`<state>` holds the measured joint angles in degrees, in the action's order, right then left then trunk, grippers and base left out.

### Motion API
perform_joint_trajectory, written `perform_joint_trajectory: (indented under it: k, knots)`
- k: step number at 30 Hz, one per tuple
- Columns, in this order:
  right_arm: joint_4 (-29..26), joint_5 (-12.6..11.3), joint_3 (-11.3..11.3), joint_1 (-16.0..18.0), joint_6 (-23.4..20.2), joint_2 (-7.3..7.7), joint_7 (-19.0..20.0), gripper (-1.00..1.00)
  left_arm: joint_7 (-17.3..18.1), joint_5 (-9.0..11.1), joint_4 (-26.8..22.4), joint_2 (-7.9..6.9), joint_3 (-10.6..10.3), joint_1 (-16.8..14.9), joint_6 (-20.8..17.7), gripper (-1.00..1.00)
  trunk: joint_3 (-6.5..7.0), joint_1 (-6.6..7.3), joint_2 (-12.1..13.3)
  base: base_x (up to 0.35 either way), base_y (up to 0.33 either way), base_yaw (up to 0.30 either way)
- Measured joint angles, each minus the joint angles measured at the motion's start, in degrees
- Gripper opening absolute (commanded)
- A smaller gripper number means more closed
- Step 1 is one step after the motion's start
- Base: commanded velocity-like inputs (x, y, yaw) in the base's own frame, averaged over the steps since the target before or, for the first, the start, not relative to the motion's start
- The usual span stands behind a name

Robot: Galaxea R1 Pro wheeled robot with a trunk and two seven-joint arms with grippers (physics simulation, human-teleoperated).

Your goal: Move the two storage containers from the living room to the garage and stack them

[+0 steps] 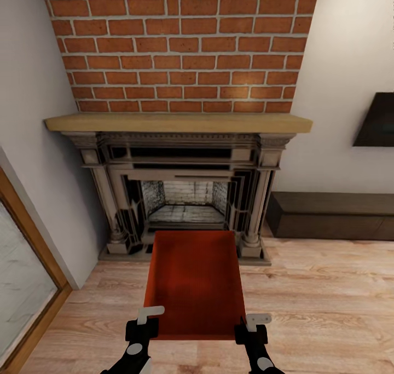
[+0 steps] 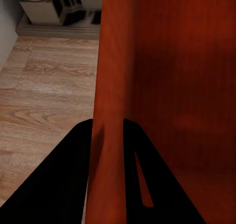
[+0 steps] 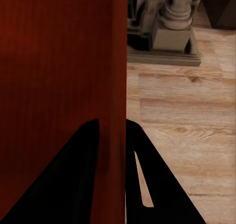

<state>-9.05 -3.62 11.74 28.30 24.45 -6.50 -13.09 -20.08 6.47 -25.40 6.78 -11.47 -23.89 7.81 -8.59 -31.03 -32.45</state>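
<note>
A red-orange open-topped storage container (image 1: 195, 283) hangs above the living room's light wood plank floor (image 1: 317, 303), in front of the dark fireplace (image 1: 180, 188). My left gripper (image 1: 146, 320) is shut on the container's left wall near its front corner. My right gripper (image 1: 251, 326) is shut on the right wall. In the left wrist view the red wall (image 2: 110, 111) runs between the two black fingers (image 2: 64, 179). The right wrist view shows the same: the wall (image 3: 112, 86) pinched between dark fingers (image 3: 147, 179).
Red brick (image 1: 180, 45) rises above the wooden mantel (image 1: 178, 123). A wood-framed glass door (image 1: 24, 275) stands at the left. A low dark cabinet (image 1: 334, 215) runs along the right wall under a dark screen (image 1: 377, 119). A pale fireplace surround (image 2: 54, 7) stands across the floor.
</note>
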Motion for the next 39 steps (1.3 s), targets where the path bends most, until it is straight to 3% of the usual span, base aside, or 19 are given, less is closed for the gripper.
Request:
perform_joint_trajectory:
  k: [39]
  knots:
    - [0.1, -0.2, 0.1, 0.0, -0.1, 0.00, 0.1, -1.00, 0.0, 0.1, 0.0, 0.00, -0.1, 0.0, -0.3, -1.00, 3.24, 0.00, 0.0, 0.000, 0.000, 0.000]
